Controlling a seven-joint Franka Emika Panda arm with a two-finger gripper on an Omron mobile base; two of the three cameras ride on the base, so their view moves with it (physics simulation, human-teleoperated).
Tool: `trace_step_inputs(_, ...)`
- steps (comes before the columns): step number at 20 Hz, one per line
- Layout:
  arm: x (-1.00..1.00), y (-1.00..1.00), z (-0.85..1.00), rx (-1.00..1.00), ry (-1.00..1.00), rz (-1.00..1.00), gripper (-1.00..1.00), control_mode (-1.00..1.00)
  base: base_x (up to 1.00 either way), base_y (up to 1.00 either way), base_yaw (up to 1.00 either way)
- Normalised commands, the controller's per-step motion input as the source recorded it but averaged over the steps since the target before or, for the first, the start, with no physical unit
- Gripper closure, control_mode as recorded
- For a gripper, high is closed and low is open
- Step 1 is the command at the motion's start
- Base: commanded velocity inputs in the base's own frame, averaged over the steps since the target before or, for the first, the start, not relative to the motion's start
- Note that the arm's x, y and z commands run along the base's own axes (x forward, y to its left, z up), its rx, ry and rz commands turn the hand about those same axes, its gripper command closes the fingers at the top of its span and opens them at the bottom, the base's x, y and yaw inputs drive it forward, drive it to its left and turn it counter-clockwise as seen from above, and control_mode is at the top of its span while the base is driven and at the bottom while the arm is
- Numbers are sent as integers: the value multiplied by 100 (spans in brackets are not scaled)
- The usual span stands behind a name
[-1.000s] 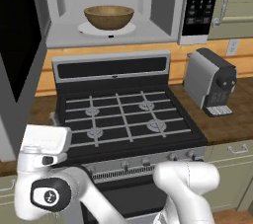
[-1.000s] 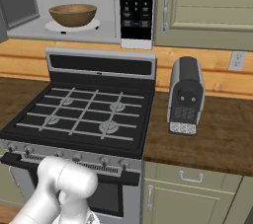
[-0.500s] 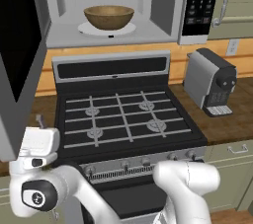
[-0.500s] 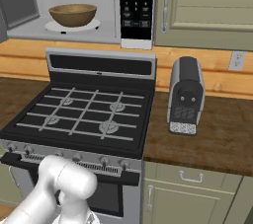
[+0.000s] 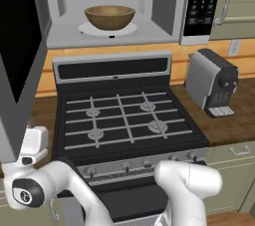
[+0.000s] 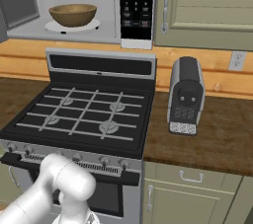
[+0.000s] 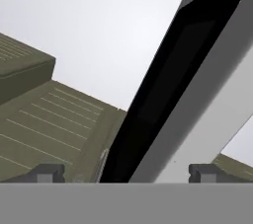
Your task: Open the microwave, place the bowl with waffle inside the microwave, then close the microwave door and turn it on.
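Wide silver-framed microwave door with black glass [image 5: 17, 56] hangs swung open on the left; the tool [image 7: 126, 172] sits spread wide and empty by its edge. The round brown wooden bowl [image 5: 109, 17] sits on the white turntable [image 5: 89, 29] inside the silver microwave [image 5: 164, 1].

Glossy white rounded arm links [image 5: 187, 182], smooth shell, w/ black round joint cap [image 5: 24, 196] bearing small white mark; two small dark grey finger tips [image 7: 47, 172].
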Motion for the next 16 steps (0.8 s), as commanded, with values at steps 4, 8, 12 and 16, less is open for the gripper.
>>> trace_step_inputs(4,1,26,0,0,-12,-2,-100,-100,0,0,0)
trace_step_inputs(8,1,12,0,0,-8,0,-100,-100,0,0,0)
trace_step_inputs(12,16,19,0,0,-5,0,-100,-100,0,0,0)
trace_step_inputs(16,16,24,1,0,0,0,-100,-100,0,0,0)
